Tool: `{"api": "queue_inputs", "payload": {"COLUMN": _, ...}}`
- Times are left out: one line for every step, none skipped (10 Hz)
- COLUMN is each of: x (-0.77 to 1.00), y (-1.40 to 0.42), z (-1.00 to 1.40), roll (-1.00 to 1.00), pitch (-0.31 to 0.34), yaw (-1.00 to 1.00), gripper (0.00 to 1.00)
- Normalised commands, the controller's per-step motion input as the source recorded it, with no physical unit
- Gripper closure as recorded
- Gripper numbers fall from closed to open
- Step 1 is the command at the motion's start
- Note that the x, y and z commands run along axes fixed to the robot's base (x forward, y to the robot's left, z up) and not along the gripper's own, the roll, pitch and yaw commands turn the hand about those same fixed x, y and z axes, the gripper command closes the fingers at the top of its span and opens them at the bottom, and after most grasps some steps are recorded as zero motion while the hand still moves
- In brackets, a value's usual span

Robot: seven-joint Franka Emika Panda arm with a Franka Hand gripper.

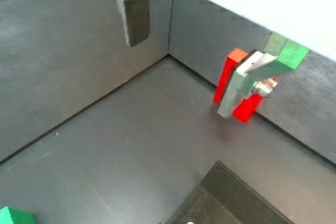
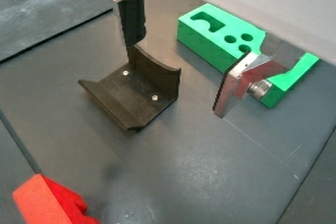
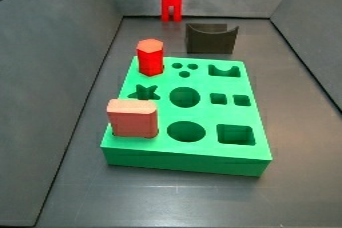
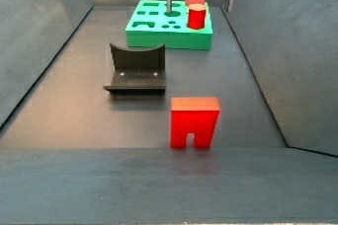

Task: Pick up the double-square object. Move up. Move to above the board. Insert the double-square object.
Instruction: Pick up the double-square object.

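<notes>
The double-square object [image 4: 195, 122] is a bright red upright block with a notch in its bottom edge. It stands on the floor by an end wall [image 3: 171, 2], apart from the green board [image 3: 201, 150]. In a wrist view it shows partly behind one finger [image 1: 230, 76]; in another only its corner shows [image 2: 46, 203]. My gripper [image 2: 178, 79] hangs open above the floor near the dark curved block. Nothing sits between its fingers [image 1: 137, 17]. In a wrist view the gripper [image 1: 191, 79] is clear of the red block.
A dark grey curved-top block [image 4: 136, 68] sits between the board [image 4: 169, 27] and the red block. On the board stand a red hexagonal prism [image 3: 150, 57] and a salmon-pink elongated block [image 3: 131, 118]. Grey walls enclose the floor on the sides.
</notes>
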Motion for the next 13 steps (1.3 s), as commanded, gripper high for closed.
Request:
{"api": "queue_inputs", "payload": {"x": -0.01, "y": 0.60, "z": -0.16, "roll": -0.06, "pitch": -0.086, "yaw": -0.04, "gripper": 0.00}}
{"api": "queue_inputs", "payload": {"x": 0.11, "y": 0.88, "z": -0.15, "roll": 0.00, "pitch": -0.033, "yaw": 0.00, "gripper": 0.00}}
{"api": "queue_inputs", "payload": {"x": 0.00, "y": 0.95, "z": -0.14, "roll": 0.00, "pitch": -0.054, "yaw": -0.04, "gripper": 0.00}}
{"api": "queue_inputs", "payload": {"x": 0.00, "y": 0.87, "z": -0.14, "roll": 0.00, "pitch": -0.067, "yaw": -0.12, "gripper": 0.00}}
{"api": "queue_inputs", "payload": {"x": 0.11, "y": 0.87, "z": -0.19, "roll": -0.01, "pitch": -0.051, "yaw": -0.13, "gripper": 0.00}}
{"api": "queue_inputs", "payload": {"x": 0.18, "y": 0.87, "z": -0.27, "roll": -0.01, "pitch": -0.044, "yaw": -0.11, "gripper": 0.00}}
{"api": "queue_inputs", "payload": {"x": 0.18, "y": 0.62, "z": -0.37, "roll": 0.00, "pitch": -0.027, "yaw": -0.06, "gripper": 0.00}}
{"api": "queue_inputs", "payload": {"x": 0.20, "y": 0.50, "z": -0.42, "roll": 0.03, "pitch": -0.011, "yaw": -0.01, "gripper": 0.00}}
{"api": "queue_inputs", "payload": {"x": 0.28, "y": 0.55, "z": -0.40, "roll": 0.02, "pitch": 0.000, "yaw": -0.03, "gripper": 0.00}}
{"api": "queue_inputs", "payload": {"x": 0.26, "y": 0.55, "z": -0.42, "roll": 0.00, "pitch": 0.000, "yaw": -0.03, "gripper": 0.00}}
{"api": "queue_inputs", "payload": {"x": 0.14, "y": 0.53, "z": -0.43, "roll": 0.01, "pitch": -0.036, "yaw": -0.01, "gripper": 0.00}}
{"api": "queue_inputs", "payload": {"x": 0.04, "y": 0.01, "z": -0.02, "roll": 0.02, "pitch": 0.031, "yaw": 0.03, "gripper": 0.00}}
{"api": "queue_inputs", "payload": {"x": 0.00, "y": 0.07, "z": -0.07, "roll": 0.05, "pitch": 0.000, "yaw": 0.01, "gripper": 0.00}}
